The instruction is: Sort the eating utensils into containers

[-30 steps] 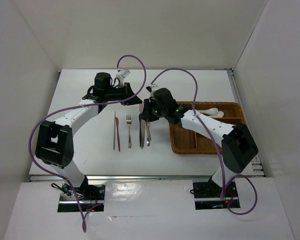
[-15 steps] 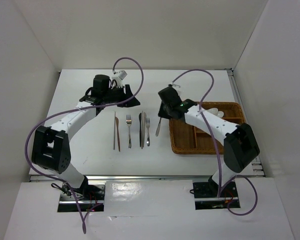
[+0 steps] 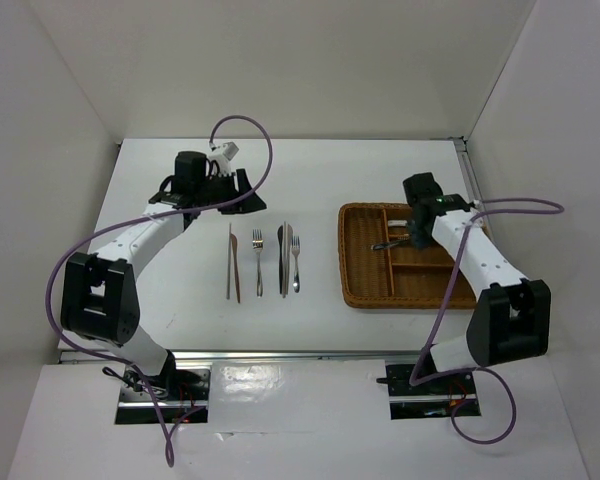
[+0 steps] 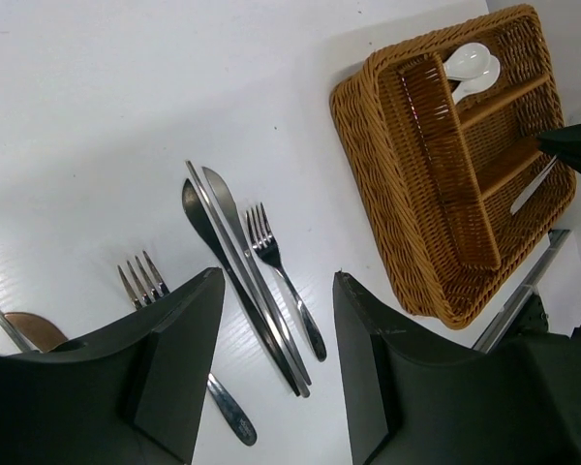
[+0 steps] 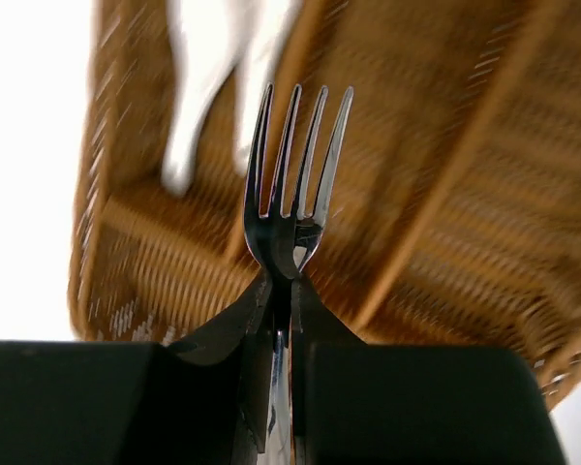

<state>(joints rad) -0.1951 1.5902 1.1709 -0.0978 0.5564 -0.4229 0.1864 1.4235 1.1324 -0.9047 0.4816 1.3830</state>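
Several utensils lie in a row on the white table: a silver chopstick, a brown-looking knife [image 3: 232, 264], a fork [image 3: 258, 262], two knives [image 3: 284, 258] and another fork [image 3: 295, 264]. My left gripper [image 3: 242, 190] hovers behind the row, open and empty; its wrist view looks down between the fingers [image 4: 179, 358] at the knives [image 4: 237, 262] and a fork [image 4: 289, 286]. My right gripper [image 3: 412, 232] hangs over the wicker tray [image 3: 348, 262], shut on a silver fork [image 5: 290, 194]. White soup spoons [image 4: 470, 66] lie in the tray's far compartment.
The tray [image 4: 358, 126] has inner dividers [image 5: 484, 145] that split it into long compartments. White walls close in the table on three sides. Purple cables arch above both arms.
My right arm has carried a fork from the table row rightward to above the tray. My left gripper has opened and drawn back a little to the left.
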